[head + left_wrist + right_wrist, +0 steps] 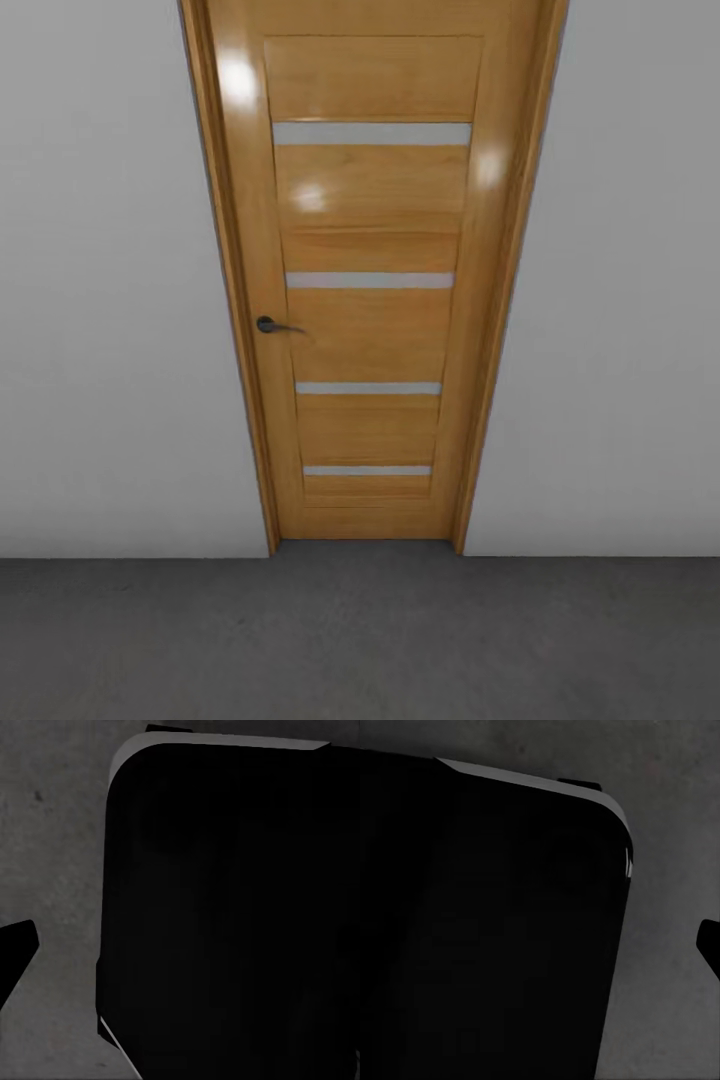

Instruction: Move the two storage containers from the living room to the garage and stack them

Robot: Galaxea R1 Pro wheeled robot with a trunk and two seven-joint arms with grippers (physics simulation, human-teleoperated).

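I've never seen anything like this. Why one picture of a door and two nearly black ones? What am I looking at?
These are three cameras on one wheeled, two-armed robot in a simulation. The head camera faces a closed wooden door with frosted strips and a dark handle, set in a pale wall above the grey concrete floor. The two others sit near each arm's tool, looking down: a big black part of the robot blocks most of each view, with floor beside it. No containers appear, and I cannot tell whether anything is held.
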